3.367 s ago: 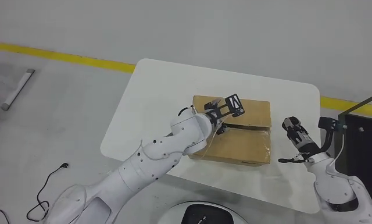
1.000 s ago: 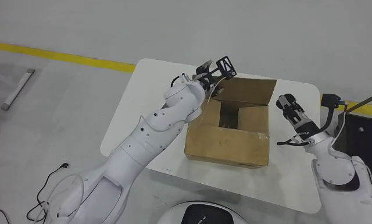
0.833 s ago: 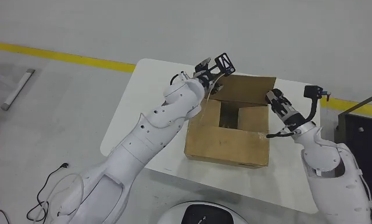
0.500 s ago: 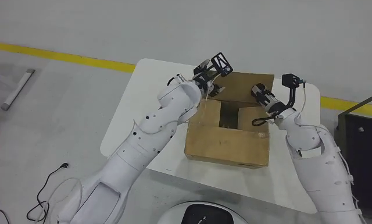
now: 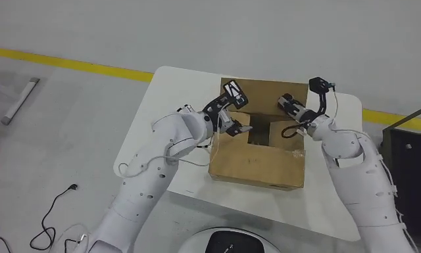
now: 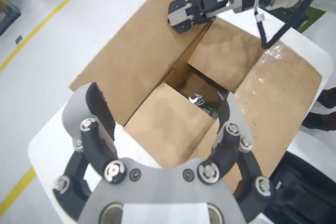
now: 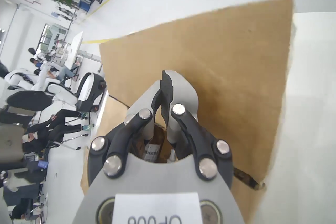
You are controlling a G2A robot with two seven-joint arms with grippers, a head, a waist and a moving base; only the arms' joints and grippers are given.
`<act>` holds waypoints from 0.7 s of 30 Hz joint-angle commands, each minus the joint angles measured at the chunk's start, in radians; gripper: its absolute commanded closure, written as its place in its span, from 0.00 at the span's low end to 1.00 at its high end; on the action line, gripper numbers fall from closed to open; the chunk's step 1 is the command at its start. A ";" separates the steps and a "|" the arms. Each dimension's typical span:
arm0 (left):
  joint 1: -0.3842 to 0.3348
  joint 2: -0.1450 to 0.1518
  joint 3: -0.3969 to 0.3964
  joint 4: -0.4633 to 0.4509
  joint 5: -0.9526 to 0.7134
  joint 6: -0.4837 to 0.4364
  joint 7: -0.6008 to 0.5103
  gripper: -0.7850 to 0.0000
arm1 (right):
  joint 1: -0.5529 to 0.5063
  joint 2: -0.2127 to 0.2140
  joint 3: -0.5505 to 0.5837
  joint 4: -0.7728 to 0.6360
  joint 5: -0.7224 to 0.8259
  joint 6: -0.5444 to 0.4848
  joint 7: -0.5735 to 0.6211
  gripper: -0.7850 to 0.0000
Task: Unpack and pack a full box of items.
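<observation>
Brown cardboard box point(image 5: 263, 162) open on the white rounded bench point(image 5: 168, 102).
Left pincer point(image 5: 237, 112) is spread wide above the left inner flap point(image 6: 168, 125). Right pincer point(image 5: 284, 102) is pressed together against the far flap point(image 5: 260, 90), which leans outward toward the bench's far edge.

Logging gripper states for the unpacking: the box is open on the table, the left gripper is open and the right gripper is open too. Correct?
Not quite: the right gripper is shut, as the right wrist view shows. The box and left gripper are open.
</observation>
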 commanded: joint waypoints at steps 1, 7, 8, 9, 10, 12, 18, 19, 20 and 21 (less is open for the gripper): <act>0.022 0.006 -0.008 -0.032 -0.048 -0.038 -0.037 0.00 | -0.044 0.013 0.048 -0.052 0.013 -0.080 0.053 1.00; 0.051 0.019 -0.016 -0.072 -0.219 -0.137 -0.151 0.00 | -0.200 0.050 0.207 -0.167 0.019 -0.282 0.171 1.00; 0.053 0.021 -0.014 -0.074 -0.257 -0.156 -0.171 0.00 | -0.224 0.056 0.229 -0.179 0.004 -0.318 0.188 1.00; 0.054 0.024 -0.014 -0.073 -0.288 -0.174 -0.188 0.00 | -0.249 0.061 0.248 -0.190 -0.009 -0.357 0.198 1.00; 0.055 0.027 -0.015 -0.070 -0.309 -0.186 -0.203 0.00 | -0.277 0.065 0.263 -0.195 -0.002 -0.394 0.207 1.00; 0.056 0.032 -0.015 -0.071 -0.318 -0.190 -0.226 0.00 | -0.318 0.071 0.299 -0.198 -0.001 -0.424 0.213 1.00; 0.080 0.044 -0.013 -0.076 -0.340 -0.196 -0.201 0.00 | -0.382 0.082 0.335 -0.212 0.016 -0.428 0.222 0.93; 0.086 0.045 -0.013 -0.079 -0.343 -0.192 -0.187 0.00 | -0.385 0.082 0.336 -0.212 0.033 -0.420 0.221 0.75; 0.092 0.047 -0.012 -0.082 -0.342 -0.193 -0.179 0.00 | -0.388 0.083 0.338 -0.217 0.055 -0.419 0.225 0.64; 0.095 0.049 -0.011 -0.086 -0.337 -0.194 -0.174 0.00 | -0.391 0.085 0.343 -0.223 0.068 -0.423 0.234 0.59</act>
